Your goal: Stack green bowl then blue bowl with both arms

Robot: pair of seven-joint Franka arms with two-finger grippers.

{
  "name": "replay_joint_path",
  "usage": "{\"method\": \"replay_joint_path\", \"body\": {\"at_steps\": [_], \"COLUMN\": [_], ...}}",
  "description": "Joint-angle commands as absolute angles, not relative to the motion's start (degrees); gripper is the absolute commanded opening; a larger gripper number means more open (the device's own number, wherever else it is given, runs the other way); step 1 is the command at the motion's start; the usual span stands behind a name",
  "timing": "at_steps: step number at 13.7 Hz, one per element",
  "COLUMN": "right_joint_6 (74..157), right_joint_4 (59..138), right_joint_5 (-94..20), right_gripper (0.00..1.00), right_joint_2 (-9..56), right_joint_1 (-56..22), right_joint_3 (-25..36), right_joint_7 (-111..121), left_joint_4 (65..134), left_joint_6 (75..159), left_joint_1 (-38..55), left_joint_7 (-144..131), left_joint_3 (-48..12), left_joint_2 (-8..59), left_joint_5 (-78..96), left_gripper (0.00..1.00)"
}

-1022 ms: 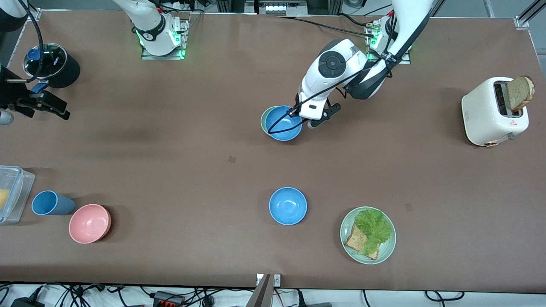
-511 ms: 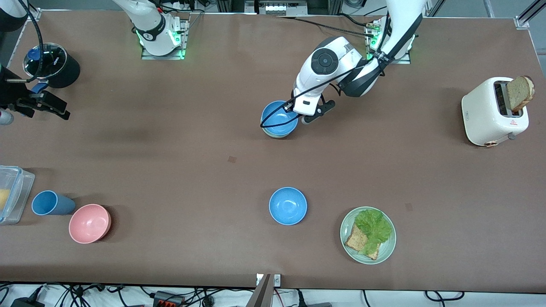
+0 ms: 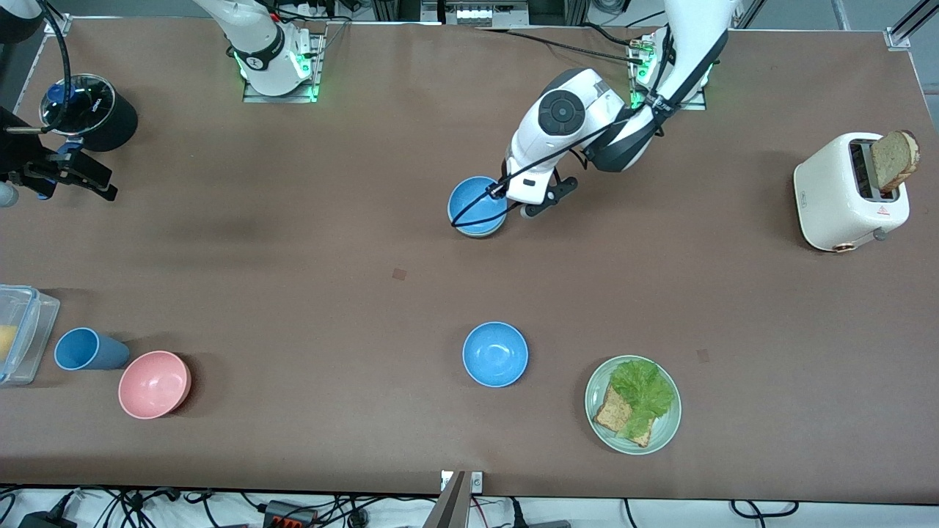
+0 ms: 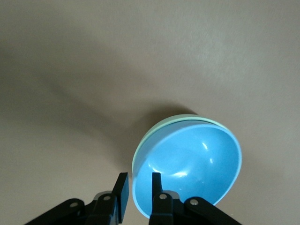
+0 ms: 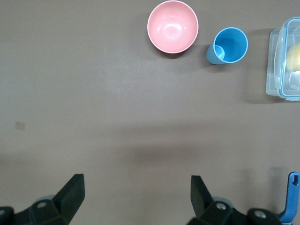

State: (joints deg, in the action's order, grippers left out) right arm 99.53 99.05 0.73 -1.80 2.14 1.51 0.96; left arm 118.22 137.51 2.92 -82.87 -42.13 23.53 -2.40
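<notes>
The left gripper point(image 4: 138, 199) sits upper centre in the front view, fingers narrowed on the rim of the blue bowl point(image 3: 477, 203), which is nested in the green bowl point(image 4: 154, 132). At the upper-left edge, the right gripper point(image 5: 136, 197) waits, spread wide.

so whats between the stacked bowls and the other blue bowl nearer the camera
Nothing: in the front view only bare brown table lies between the blue bowl nested in the green bowl and the loose blue bowl.

two blue bowls point(image 3: 477, 203) point(image 3: 495, 354), one green bowl point(image 4: 154, 131), one pink bowl point(image 3: 154, 383), one cup point(image 3: 77, 348)
</notes>
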Motion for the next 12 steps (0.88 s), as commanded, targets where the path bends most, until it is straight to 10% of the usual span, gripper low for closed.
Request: {"method": "replay_joint_path", "body": {"at_steps": [1,6,12], "right_joint_6": [99.23,98.52,98.79], "right_joint_4": [100.28,100.28,100.55], "right_joint_5": [1.58,1.32,1.05], "right_gripper": [1.0,1.0,1.0], "right_joint_2": [-3.08,-2.99,-3.08], "right_joint_1": [1.85,1.85,1.93], "right_joint_3": [1.41,1.41,1.49], "right_joint_7": [1.76,1.84,1.76], "left_joint_4": [114.01,103.99,89.22], "left_joint_6": [129.58,117.97,98.81], "left_joint_1": [1.15,-5.52,-16.76], "left_joint_7": [-82.27,-74.74,-50.86], "left_joint_3": [-42.63,-43.59,-43.59], "left_joint_2": [21.01,20.74,21.53], "left_joint_5": [-3.6,-3.34,-1.23], "left_gripper": [0.27,0.29,0.58]}}
